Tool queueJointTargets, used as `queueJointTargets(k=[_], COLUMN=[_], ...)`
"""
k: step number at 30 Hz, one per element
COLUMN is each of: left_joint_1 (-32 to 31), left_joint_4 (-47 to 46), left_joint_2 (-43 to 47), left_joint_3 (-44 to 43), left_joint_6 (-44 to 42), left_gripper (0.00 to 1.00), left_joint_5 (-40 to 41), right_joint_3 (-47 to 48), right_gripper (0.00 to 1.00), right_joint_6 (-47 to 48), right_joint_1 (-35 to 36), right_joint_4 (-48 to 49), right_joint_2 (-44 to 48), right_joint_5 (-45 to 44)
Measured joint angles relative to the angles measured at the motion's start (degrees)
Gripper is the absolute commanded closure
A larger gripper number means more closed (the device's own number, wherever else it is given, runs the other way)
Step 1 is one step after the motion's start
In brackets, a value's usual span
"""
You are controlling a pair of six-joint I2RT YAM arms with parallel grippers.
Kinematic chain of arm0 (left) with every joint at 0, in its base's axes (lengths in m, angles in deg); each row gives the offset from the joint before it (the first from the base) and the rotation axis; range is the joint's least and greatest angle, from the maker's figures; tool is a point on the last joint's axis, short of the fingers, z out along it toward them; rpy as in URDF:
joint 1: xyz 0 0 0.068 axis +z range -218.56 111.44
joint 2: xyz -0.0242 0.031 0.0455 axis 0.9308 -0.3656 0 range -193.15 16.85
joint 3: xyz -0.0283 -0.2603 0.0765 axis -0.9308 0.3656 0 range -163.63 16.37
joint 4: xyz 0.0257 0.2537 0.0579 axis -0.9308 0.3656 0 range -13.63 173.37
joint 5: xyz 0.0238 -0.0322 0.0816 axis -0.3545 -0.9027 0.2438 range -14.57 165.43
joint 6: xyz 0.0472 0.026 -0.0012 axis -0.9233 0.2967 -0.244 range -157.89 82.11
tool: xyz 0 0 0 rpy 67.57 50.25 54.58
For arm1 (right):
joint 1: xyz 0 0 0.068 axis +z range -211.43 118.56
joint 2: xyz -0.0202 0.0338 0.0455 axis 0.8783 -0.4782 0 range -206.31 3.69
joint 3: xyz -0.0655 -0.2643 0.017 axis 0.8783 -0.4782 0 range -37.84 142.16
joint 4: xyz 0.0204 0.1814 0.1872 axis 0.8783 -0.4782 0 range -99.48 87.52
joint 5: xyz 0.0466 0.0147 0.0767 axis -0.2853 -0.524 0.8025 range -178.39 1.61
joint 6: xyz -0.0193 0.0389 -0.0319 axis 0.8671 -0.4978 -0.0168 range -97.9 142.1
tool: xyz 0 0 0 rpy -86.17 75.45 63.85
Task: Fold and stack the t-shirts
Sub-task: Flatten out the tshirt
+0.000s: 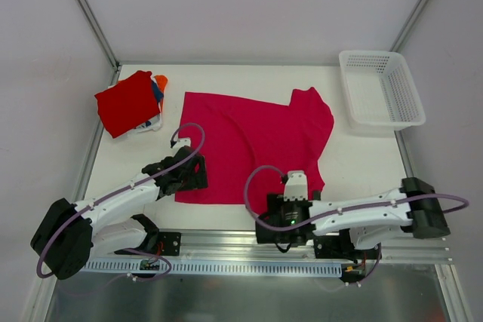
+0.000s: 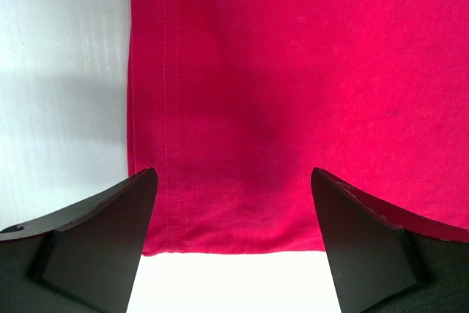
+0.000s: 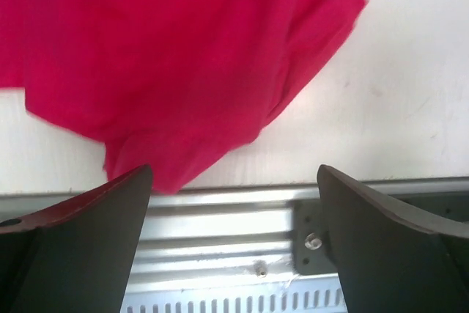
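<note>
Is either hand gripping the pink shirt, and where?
Neither. Left hand and right hand stand open by the near edge of the pink shirt; nothing is held.

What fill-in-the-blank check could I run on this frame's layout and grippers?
1. The folded stack, red shirt on top, lies at the table's far ___ corner.
2. The white mesh basket holds ___ shirts.
3. By the spread magenta shirt's near edge, the left gripper and right gripper both stand ___.
Missing: left; no; open.

Overhead wide view, 2 wrist close-ups, all sharing t-shirt [image 1: 249, 141]
</note>
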Motion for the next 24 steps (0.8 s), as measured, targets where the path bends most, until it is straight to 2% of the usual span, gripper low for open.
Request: queueJointTargets(k=[6, 10, 17, 24], left_joint_1=[0.0, 0.0, 0.0, 0.0], left_joint_4=[-0.1, -0.2, -0.3, -0.4], left_joint_2=[0.0, 0.4, 1.5, 2.4], left_joint_3=[0.0, 0.0, 0.0, 0.2], left_joint_6=[0.0, 0.0, 0.0, 0.0], left_gripper=[0.13, 0.13, 0.13, 0.14], left_joint_5=[0.0, 0.0, 0.0, -0.1], right_joint_3=[4.2, 4.7, -3.3, -12.7], right_gripper=[0.0, 0.0, 0.05, 0.07], right_joint_6=[-1.5, -2.4, -7.3, -10.8], right_joint_1=[7.7, 10.9, 11.8, 10.0], right_joint_4=[3.8, 8.6, 15.2, 23.0], right_joint_2=[-15.0, -18.6, -18.7, -12.0], right_joint_5=[4.2, 7.0, 9.1, 8.1])
